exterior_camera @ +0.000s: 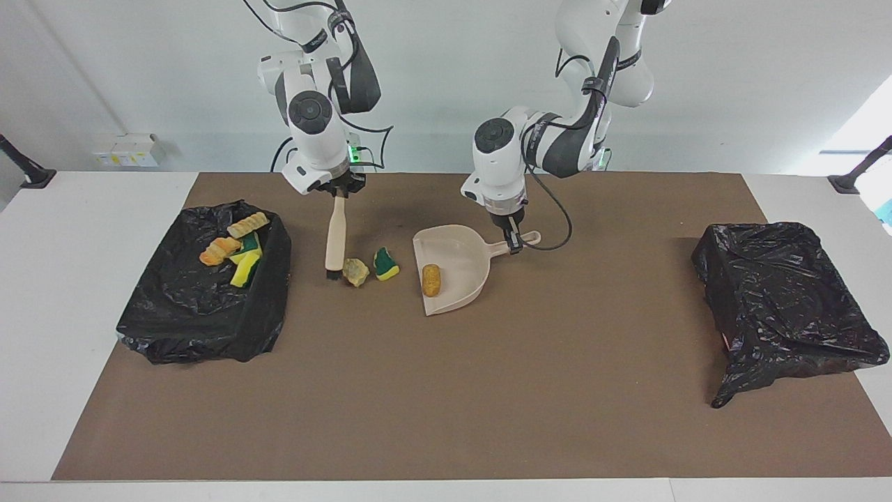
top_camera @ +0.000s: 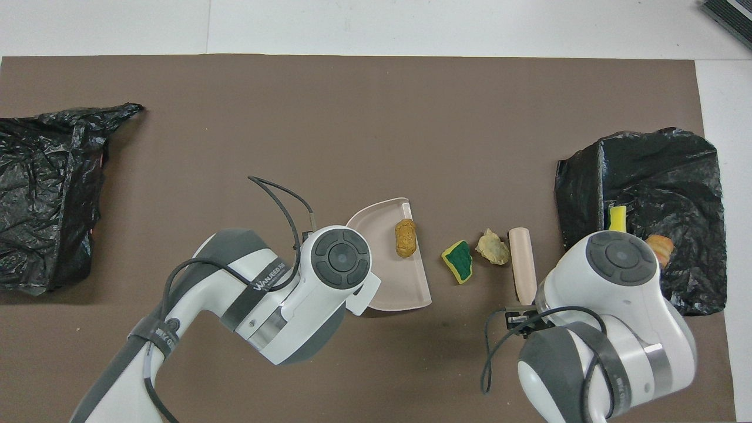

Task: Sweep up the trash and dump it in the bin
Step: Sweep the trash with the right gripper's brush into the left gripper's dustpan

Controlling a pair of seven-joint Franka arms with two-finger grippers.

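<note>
While outside bin (exterior_camera: 268, 307), three scraps (exterior_camera: 431, 279).

Four scraps (exterior_camera: 233, 249) binned, two (exterior_camera: 369, 268) on mat, one (exterior_camera: 431, 279) in dustpan

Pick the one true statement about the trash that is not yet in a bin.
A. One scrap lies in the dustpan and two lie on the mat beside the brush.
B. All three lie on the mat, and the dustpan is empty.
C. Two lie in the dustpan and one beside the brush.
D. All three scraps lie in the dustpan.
A. The orange lump lies in the dustpan, while the tan lump and the green-and-yellow sponge chunk lie on the mat between the brush and the dustpan.
</note>
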